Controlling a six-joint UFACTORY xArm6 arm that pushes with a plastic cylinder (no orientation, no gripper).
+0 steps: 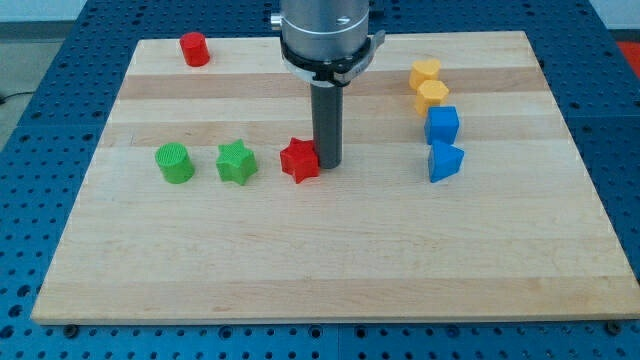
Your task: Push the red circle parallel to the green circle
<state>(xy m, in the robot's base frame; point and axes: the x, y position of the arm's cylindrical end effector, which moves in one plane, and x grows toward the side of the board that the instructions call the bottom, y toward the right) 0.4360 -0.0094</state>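
Observation:
The red circle (194, 49) stands near the board's top left edge. The green circle (175, 163) sits at the left, lower down, well below the red circle. My tip (328, 163) is near the board's middle, just right of a red star (299, 160) and touching or almost touching it. The tip is far to the right of and below the red circle.
A green star (236, 163) lies between the green circle and the red star. At the right are two yellow blocks (425, 73) (432, 95), a blue cube (441, 126) and a blue block (445, 162). The wooden board (330, 270) has blue pegboard around it.

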